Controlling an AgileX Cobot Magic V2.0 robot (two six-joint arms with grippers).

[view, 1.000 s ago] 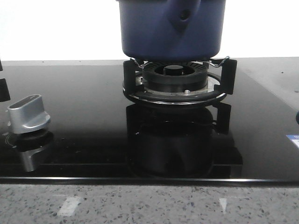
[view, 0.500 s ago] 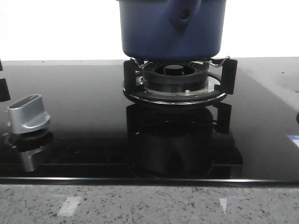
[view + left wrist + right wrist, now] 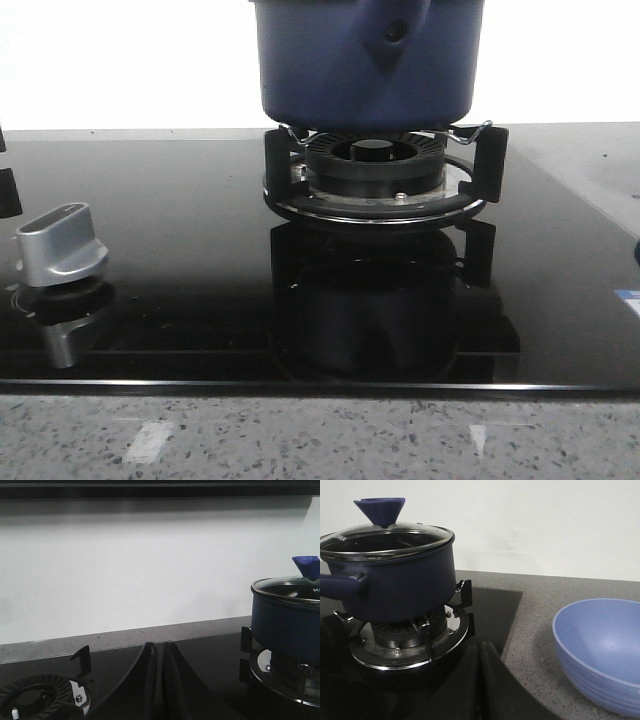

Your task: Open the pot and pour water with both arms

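The dark blue pot (image 3: 367, 62) stands on the black burner ring (image 3: 380, 180) at the back middle of the black glass hob, its handle stub with a round hole facing me. It also shows in the right wrist view (image 3: 390, 582) with a glass lid (image 3: 385, 537) and blue cone knob (image 3: 380, 510) on it, and at the edge of the left wrist view (image 3: 290, 617). My left gripper (image 3: 161, 647) is shut and empty, left of the pot. My right gripper (image 3: 480, 650) is shut and empty, right of the pot. Neither shows in the front view.
A light blue bowl (image 3: 600, 650) stands on the speckled counter right of the hob. A silver control knob (image 3: 62, 245) sits at the hob's front left. A second burner (image 3: 37, 700) lies left of my left gripper. A white wall stands behind.
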